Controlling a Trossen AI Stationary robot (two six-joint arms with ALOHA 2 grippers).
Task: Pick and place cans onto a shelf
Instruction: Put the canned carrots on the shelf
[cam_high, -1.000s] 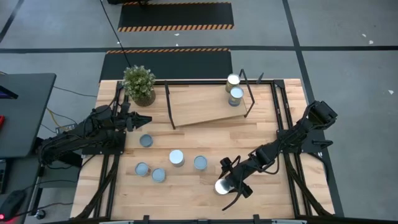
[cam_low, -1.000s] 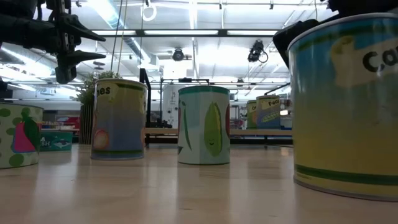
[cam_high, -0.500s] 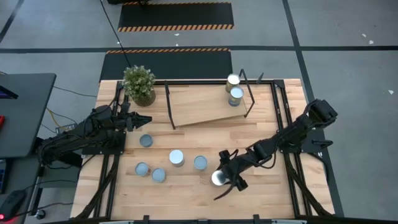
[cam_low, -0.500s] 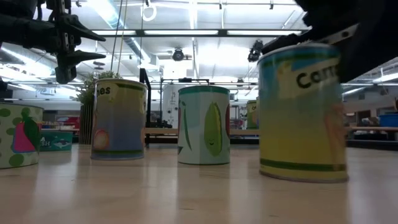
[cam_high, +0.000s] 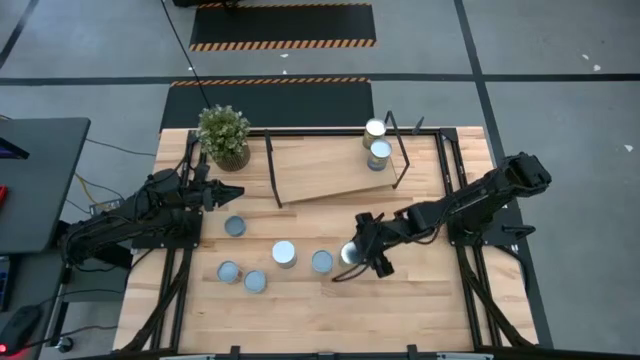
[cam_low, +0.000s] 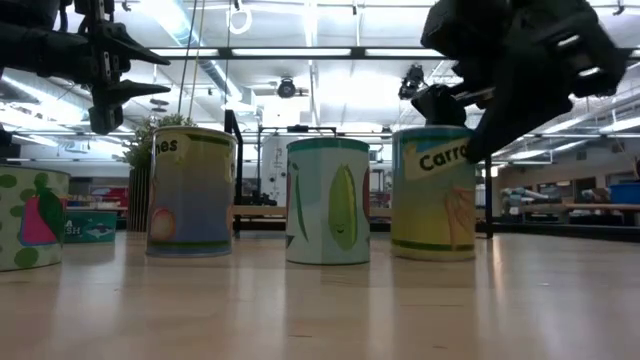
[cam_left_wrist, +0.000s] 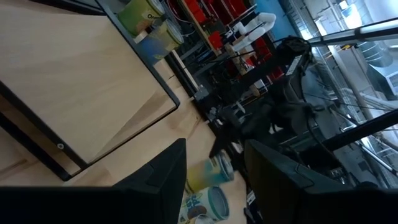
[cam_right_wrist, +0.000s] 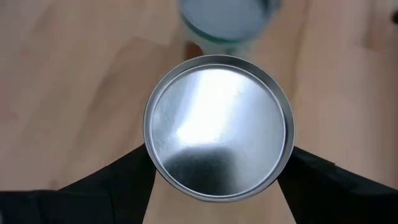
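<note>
My right gripper (cam_high: 352, 256) is shut on a can with a bright silvery top (cam_right_wrist: 217, 155), right beside a bluish-topped can (cam_high: 321, 261) at the table's middle. In the low view the held can (cam_low: 433, 190) shows a yellow "Carr..." label. Several other cans stand on their bases on the table, among them a white-topped can (cam_high: 284, 253) and a blue-topped can (cam_high: 235, 227). Two cans (cam_high: 378, 142) stand on the tilted plywood shelf (cam_high: 325, 168). My left gripper (cam_high: 232, 192) is open and empty, in the air at the left, near the plant. My right gripper pinches the can by two opposite sides of its wall just under the top rim (cam_right_wrist: 150, 149), one finger (cam_right_wrist: 121, 183) on each side. The fingers come from above, slanting from the table's right. The can is upright; its base touches the table.
A potted plant (cam_high: 223, 135) stands at the far left corner beside the shelf's black rod frame (cam_high: 271, 170). Two more cans (cam_high: 242, 276) stand near the front left. Bare wood lies at the front right of the table (cam_high: 420, 300).
My right gripper has carried the silvery-topped can from the front of the table toward the far edge and the left, and now holds it beside the bluish-topped can. The can has stayed upright in the shut fingers.
</note>
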